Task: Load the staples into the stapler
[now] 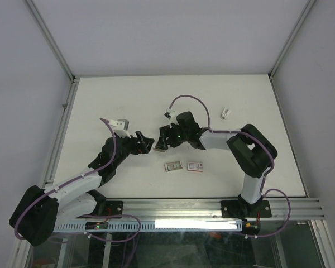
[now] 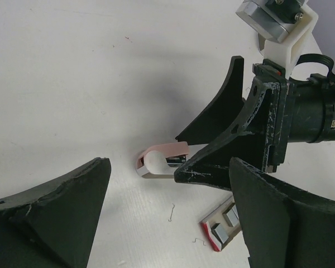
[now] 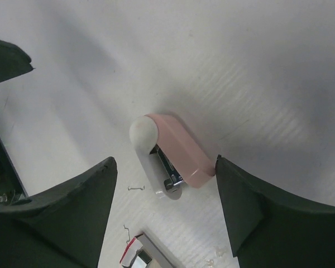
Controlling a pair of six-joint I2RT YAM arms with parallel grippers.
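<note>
The stapler is straddled by the spread right gripper. The left gripper is spread, empty. The staples are placed nearer, label unreadable.

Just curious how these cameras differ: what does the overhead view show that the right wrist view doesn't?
Overhead only: the whole left arm and right arm, the red-labelled staples box, a small white piece. Right wrist only: metal inside the stapler under its pink cover, a loose staple. Both: that stapler, the right pincer, part of the staples tray.
</note>
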